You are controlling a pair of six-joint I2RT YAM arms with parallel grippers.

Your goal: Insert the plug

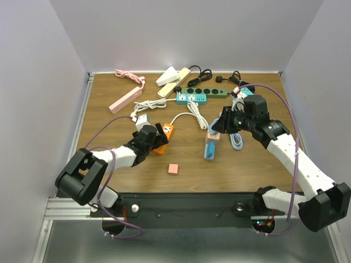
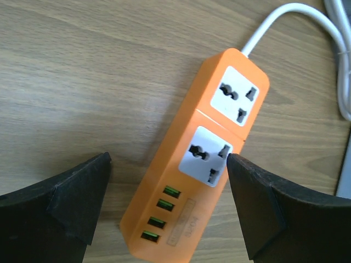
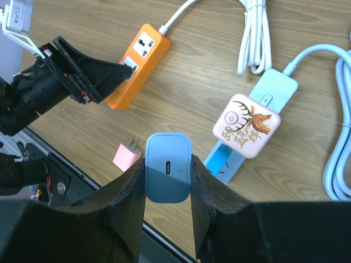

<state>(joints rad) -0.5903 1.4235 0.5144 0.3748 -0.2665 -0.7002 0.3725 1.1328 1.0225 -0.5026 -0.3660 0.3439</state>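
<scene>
My right gripper is shut on a blue charger plug, held above the table with its USB-C port facing the camera. Below it lies a light-blue power strip carrying a pink deer-print charger. In the top view my right gripper hovers just above that strip. My left gripper is open, its fingers straddling the USB end of an orange power strip with two free sockets. In the top view the left gripper sits on the orange strip.
A small pink plug lies near the front edge, and also shows in the right wrist view. At the back are a pink strip, cream strips, a teal strip, a green strip and coiled white cables.
</scene>
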